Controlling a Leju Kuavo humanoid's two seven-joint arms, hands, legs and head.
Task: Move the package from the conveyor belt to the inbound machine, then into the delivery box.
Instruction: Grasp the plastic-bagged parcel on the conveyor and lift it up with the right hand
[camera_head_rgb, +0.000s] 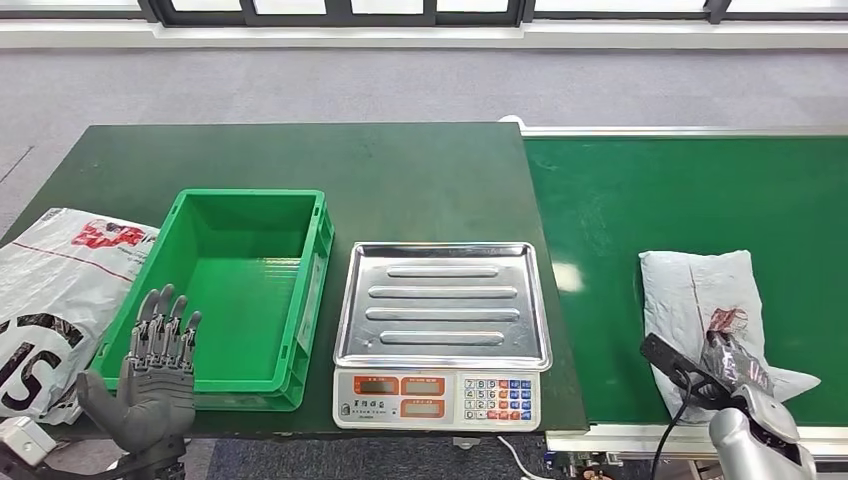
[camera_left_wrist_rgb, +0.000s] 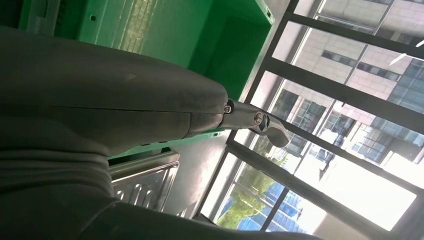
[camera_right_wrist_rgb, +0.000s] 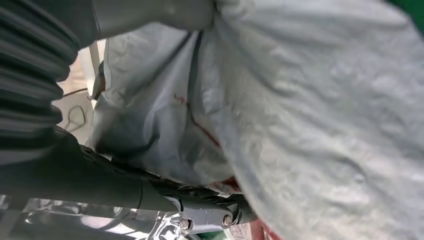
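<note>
Package (camera_head_rgb: 705, 300) on green conveyor belt (camera_head_rgb: 640, 220) under gripping right hand (camera_head_rgb: 735, 365); left hand (camera_head_rgb: 155, 375) spread empty.

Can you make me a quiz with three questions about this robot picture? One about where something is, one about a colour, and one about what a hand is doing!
1. Where is the grey package?
A. On the conveyor belt
B. On the scale's tray
C. Inside the crate

2. What colour is the crate?
A. Blue
B. Green
C. Red

3. What is the left hand doing?
A. Holding the package
B. Pressing the scale's buttons
C. Holding nothing, with its fingers spread

Answers:
1. A, the package lies on the green belt to the right of the scale, and the right hand is at its near edge.
2. B, the crate is bright green, and nothing is in it.
3. C, the left hand is raised in front of the crate with its palm showing and nothing in it.
</note>
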